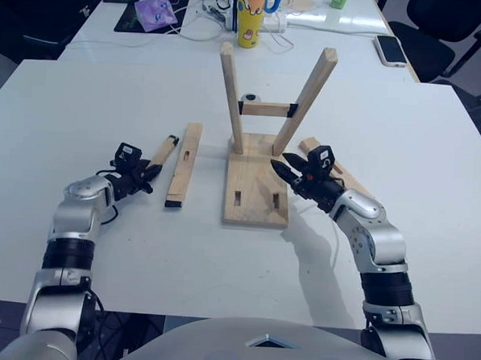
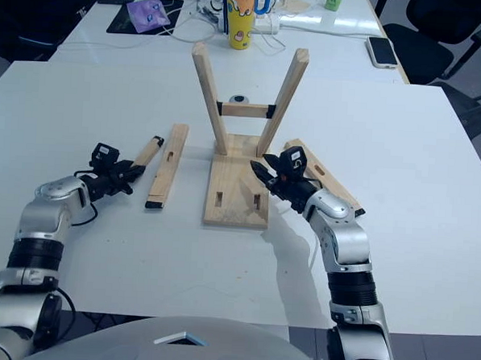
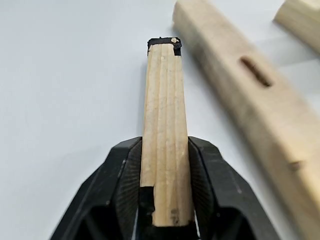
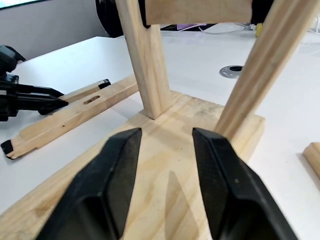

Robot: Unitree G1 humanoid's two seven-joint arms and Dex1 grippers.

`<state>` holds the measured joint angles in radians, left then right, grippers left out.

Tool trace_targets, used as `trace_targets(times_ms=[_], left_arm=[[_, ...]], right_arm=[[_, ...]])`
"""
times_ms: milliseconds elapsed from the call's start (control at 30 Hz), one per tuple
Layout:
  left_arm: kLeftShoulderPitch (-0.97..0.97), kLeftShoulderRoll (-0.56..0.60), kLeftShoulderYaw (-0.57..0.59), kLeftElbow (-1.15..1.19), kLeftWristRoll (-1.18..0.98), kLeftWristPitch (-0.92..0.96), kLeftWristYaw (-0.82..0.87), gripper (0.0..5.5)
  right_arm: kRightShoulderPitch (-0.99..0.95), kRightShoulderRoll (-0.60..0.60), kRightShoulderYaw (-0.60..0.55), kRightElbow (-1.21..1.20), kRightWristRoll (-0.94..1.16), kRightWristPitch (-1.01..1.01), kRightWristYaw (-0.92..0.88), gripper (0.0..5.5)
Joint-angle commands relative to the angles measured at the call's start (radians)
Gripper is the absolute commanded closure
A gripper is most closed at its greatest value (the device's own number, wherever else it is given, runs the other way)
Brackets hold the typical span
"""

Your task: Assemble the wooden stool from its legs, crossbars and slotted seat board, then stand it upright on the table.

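White table [image 1: 220, 268] bears the slotted seat board [image 1: 255, 177]; cluttered desk [image 1: 336, 48], chair [image 1: 465, 43] behind.

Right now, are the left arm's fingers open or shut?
Shut: the left arm's black ribbed fingers press both sides of the pale black-tipped wooden crossbar.

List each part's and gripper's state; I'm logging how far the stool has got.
seat board: lying flat, far slots filled, near two empty.
standing legs: upright in the far slots.
fitted crossbar: joined between those legs.
loose crossbar: unattached, held at one end.
left gripper: shut on loose crossbar.
left loose leg: lying flat, unattached.
right loose leg: lying flat, unattached.
right gripper: open, over the seat board.
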<state>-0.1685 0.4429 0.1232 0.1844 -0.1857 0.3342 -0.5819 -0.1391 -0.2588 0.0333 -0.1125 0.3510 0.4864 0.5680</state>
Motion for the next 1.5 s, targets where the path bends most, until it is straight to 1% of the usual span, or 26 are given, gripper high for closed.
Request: trace_targets(times_ms=[33,100,167,233,367,467,600,667,800,900,1033,1200,1467,1500], left_arm=[[0.14,-0.026,-0.003,-0.305,0.043,-0.235,0.046,4.19],[0.205,-0.022,-0.041,-0.403,0.076,-0.327,0.037,4.19],[0.256,-0.027,-0.074,-0.464,0.078,-0.366,0.025,4.19],[0.292,-0.032,-0.116,-0.505,0.073,-0.384,0.007,4.19],[0.303,-0.04,-0.189,-0.533,0.078,-0.377,-0.007,4.19],[0.282,-0.057,-0.216,-0.53,0.066,-0.359,0.0,4.19],[0.265,-0.081,-0.234,-0.529,0.054,-0.343,0.014,4.19],[0.251,-0.093,-0.243,-0.526,0.05,-0.335,0.017,4.19],[0.229,-0.112,-0.268,-0.524,0.051,-0.324,0.019,4.19],[0.206,-0.123,-0.297,-0.517,0.071,-0.326,0.025,4.19],[0.181,-0.13,-0.326,-0.515,0.091,-0.327,0.03,4.19],[0.187,-0.125,-0.325,-0.515,0.094,-0.325,0.044,4.19],[0.186,-0.122,-0.326,-0.498,0.118,-0.329,0.068,4.19],[0.188,-0.123,-0.327,-0.497,0.122,-0.33,0.071,4.19]], right_arm=[[0.022,0.057,-0.061,-0.084,0.166,0.118,-0.008,3.6],[0.018,0.086,-0.091,-0.112,0.254,0.179,-0.022,3.6],[0.005,0.123,-0.137,-0.123,0.359,0.246,-0.056,3.6],[-0.006,0.155,-0.176,-0.135,0.456,0.302,-0.089,3.6],[-0.018,0.172,-0.206,-0.152,0.556,0.355,-0.129,3.6],[-0.024,0.182,-0.226,-0.155,0.635,0.388,-0.155,3.21],[-0.058,0.2,-0.252,-0.149,0.759,0.423,-0.186,2.53],[-0.073,0.207,-0.256,-0.142,0.804,0.432,-0.205,2.48],[-0.095,0.228,-0.25,-0.127,0.847,0.425,-0.244,2.48],[-0.102,0.229,-0.215,-0.119,0.797,0.396,-0.247,2.48],[-0.11,0.254,-0.221,-0.085,0.783,0.352,-0.276,2.48],[-0.122,0.263,-0.234,-0.074,0.795,0.322,-0.307,3.16],[-0.125,0.258,-0.235,-0.085,0.82,0.323,-0.333,4.49],[-0.125,0.258,-0.234,-0.086,0.823,0.325,-0.335,4.59]])
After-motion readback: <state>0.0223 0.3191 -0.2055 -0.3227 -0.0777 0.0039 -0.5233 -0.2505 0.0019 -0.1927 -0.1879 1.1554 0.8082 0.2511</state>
